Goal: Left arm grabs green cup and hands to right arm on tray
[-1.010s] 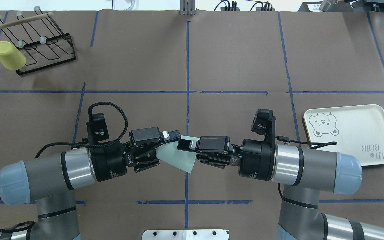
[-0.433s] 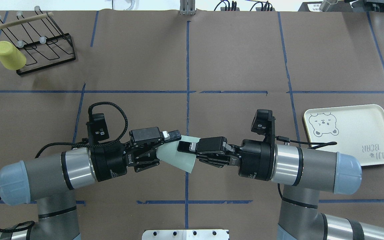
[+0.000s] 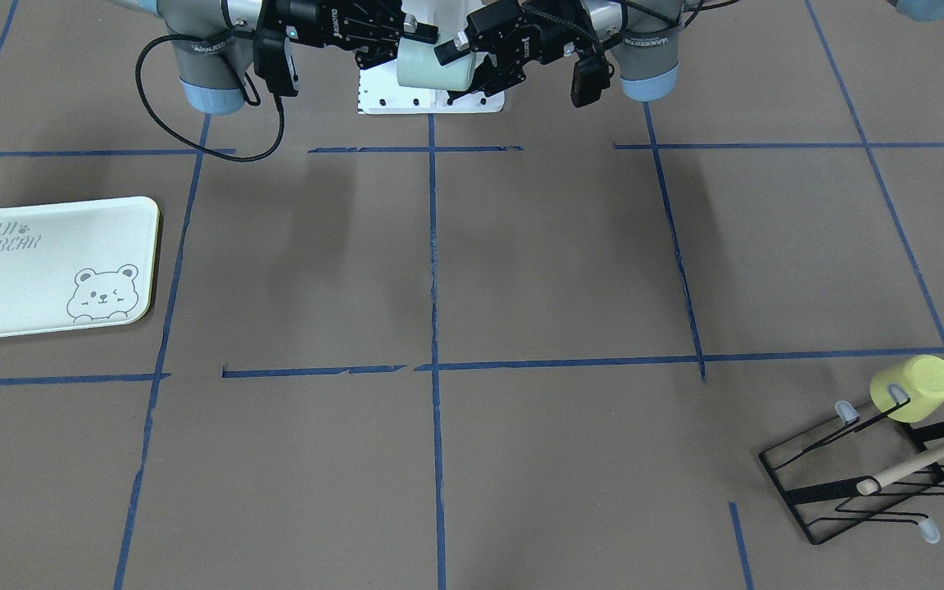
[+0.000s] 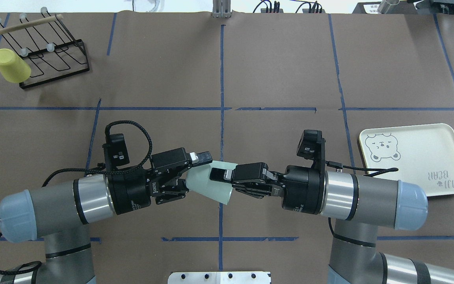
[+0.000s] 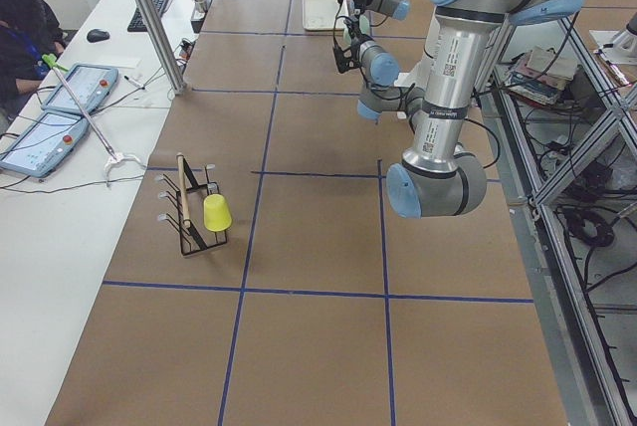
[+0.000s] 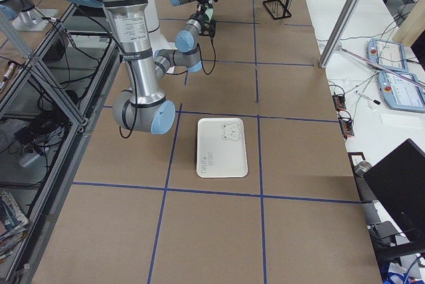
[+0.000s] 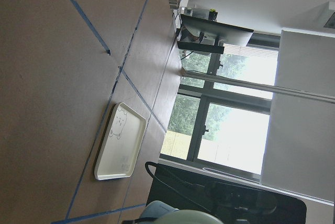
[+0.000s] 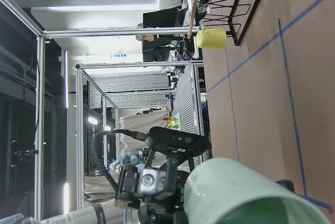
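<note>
The cup (image 4: 211, 183) is in the air over the middle of the table's (image 4: 274, 71) robot-side edge. It lies almost flat between the two grippers, its base toward the left gripper (image 4: 195, 174) and its mouth toward the right gripper (image 4: 222, 180). The right gripper is closed narrowly on the mouth end, with one finger along the upper wall; where the other finger sits I cannot tell. The left gripper's fingers are a little spread around the base end. In the overhead view its upper finger seems just off the wall, so I judge this gripper to be slack and not carrying the cup. The tray (image 4: 428, 157) lies flat near the table's right edge, well apart from the cup.

The step in hand, as I judge it, is the hand-over itself. To do it well, the left gripper should open fully before the arm moves. It should then draw straight back along the cup's axis, so that no finger drags the base and twists the cup in the other grip. The right arm should not move until the left is free. The cup is smooth, tapered and held at one end, so it may pivot or slip. The right arm should carry it slowly and set the base flat on the tray before opening.
</note>
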You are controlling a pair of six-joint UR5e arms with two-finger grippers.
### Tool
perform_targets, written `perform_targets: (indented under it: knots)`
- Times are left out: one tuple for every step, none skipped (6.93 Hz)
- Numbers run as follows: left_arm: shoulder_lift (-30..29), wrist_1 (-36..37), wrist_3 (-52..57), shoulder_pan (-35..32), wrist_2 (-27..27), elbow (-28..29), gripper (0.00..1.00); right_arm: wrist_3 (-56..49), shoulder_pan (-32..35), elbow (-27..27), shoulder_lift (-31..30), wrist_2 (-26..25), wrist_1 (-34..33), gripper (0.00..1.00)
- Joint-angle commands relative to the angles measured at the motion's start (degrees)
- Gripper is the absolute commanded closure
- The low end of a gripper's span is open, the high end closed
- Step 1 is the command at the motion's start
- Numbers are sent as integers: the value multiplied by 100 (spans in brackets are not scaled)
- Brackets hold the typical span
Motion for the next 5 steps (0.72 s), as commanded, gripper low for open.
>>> perform_targets:
  knots:
    - [-7, 17, -41, -78, -33, -17, 0, -2, -24, 3, -2, 16, 33, 100]
    - [-7, 17, -59, -131, -68, -17, 0, -2, -41, 3, -11, 42, 51, 100]
    - [-41, 17, -68, -227, -68, -17, 0, -2, -85, 12, -46, 51, 60, 100]
    - [-59, 34, -68, -323, -68, -8, 0, -2, -120, 47, -55, 51, 60, 100]
    - [-59, 60, -68, -438, -59, 0, 0, -2, -129, 73, -64, 60, 60, 100]
